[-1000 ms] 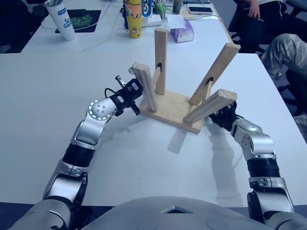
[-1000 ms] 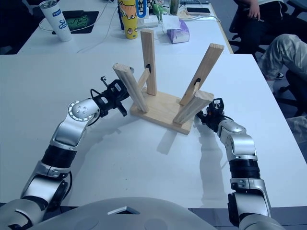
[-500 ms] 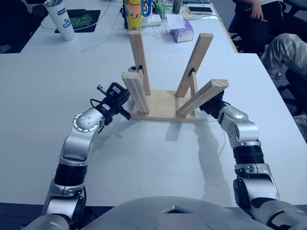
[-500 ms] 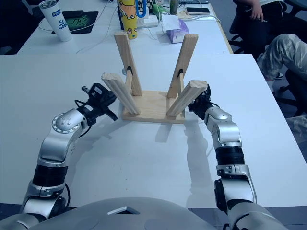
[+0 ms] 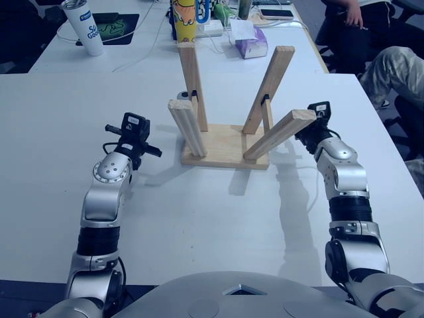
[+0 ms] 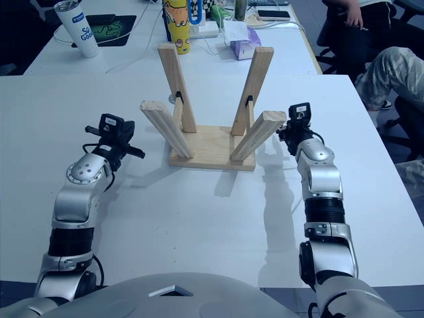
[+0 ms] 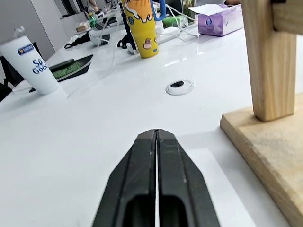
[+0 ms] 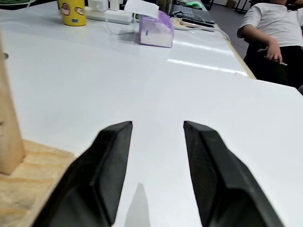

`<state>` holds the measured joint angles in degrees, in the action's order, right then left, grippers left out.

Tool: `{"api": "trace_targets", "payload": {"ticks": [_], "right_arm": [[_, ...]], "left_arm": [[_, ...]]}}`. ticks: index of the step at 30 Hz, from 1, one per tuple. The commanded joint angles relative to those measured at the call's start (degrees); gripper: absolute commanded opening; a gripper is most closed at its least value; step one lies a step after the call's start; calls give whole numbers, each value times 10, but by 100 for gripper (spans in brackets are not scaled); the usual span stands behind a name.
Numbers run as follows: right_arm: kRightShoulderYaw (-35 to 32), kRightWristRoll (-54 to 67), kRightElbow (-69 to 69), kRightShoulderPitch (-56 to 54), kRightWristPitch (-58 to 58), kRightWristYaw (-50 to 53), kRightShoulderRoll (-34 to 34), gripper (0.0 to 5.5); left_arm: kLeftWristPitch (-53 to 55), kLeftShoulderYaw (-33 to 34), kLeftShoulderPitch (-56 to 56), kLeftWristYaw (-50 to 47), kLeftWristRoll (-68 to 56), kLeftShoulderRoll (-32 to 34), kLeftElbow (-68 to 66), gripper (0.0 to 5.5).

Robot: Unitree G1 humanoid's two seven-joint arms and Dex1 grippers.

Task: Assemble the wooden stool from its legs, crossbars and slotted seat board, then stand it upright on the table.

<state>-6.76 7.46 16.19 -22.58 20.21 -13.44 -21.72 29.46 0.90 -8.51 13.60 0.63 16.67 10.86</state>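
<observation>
**A:** Position of the left end effector [image 7: 156, 135]?

**B:** Low over the worktop [image 5: 199, 218], between its left edge and the stool [image 5: 228, 112], and clear of the wood. Its two fingers [image 7: 137, 161] are pressed flat together with nothing between them.

**A:** And the stool itself?

**B:** It is upside down, nearer the far edge of the worktop than the near one and about midway between the left and right edges. The seat board [image 5: 225, 147] lies flat on the surface. Four legs [image 5: 191, 79] rise from it and splay outward, the two near ones leaning lower than the two far ones.

**A:** Anything by it on the worktop?

**B:** A round grommet [image 7: 179, 87] is set into the surface just beyond the board's far left corner.

**A:** The right end effector [image 8: 156, 125]?

**B:** It is up off the surface, just beside the tip of the near right leg [image 5: 278, 134]. Whether it touches the wood I cannot tell. Its fingers stand well apart and hold nothing.

**A:** Behind all that?

**B:** On the next table beyond the far edge stand a white cup [image 5: 85, 26] toward the left, a yellow cup [image 5: 185, 25] near the middle and a purple tissue box [image 5: 250, 45] just right of it.
</observation>
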Motion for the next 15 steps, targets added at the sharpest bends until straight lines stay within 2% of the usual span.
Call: {"api": "trace_targets", "payload": {"ticks": [1,8,15], "right_arm": [[4,-15,3,5,-15,-3,-6,128],[10,-35,-11,28,-25,-13,-15,5],[44,-59,-20,50,4,-49,-34,2]], "left_arm": [[5,-9,10,-7,7,-3,7,0],[12,-12,37,-14,14,-2,14,0],[8,-33,63,-17,20,-13,15,0]]}}
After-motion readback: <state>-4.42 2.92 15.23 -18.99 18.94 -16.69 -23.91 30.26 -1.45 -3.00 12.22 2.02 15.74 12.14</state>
